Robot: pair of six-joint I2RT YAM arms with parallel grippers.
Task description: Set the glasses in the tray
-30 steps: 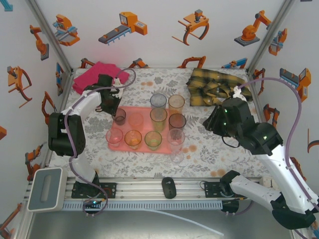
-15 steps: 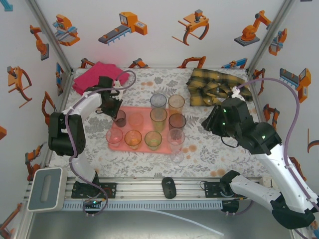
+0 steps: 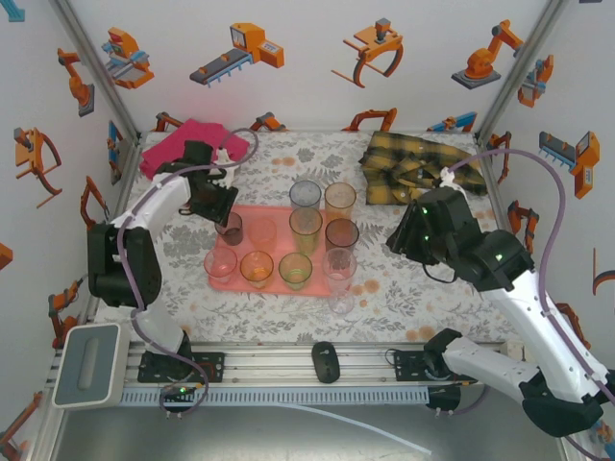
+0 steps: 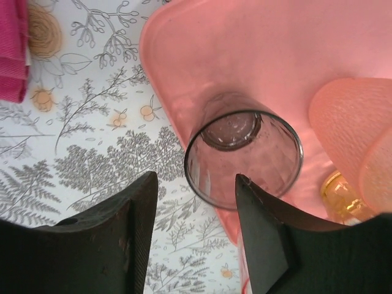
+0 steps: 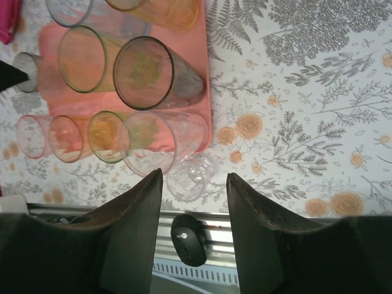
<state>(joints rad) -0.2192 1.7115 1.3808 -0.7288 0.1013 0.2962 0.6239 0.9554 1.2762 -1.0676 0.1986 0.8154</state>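
Note:
The salmon-pink tray lies mid-table with several tinted glasses standing on it. A smoky glass stands upright in the tray's far left corner. My left gripper is open, its fingertips just short of that glass and not touching it; from above, the left gripper hangs beside the smoky glass. A clear glass sits on the tablecloth just off the tray's near edge, also seen from above as the clear glass. My right gripper is open and empty, high above it, right of the tray.
A folded magenta cloth lies at the back left and a yellow plaid cloth at the back right. A black puck sits on the front rail, and a white box at the near left corner.
My left gripper has opened, let go of the smoky glass in the tray corner and drawn back a little. The right arm has drifted slightly left.

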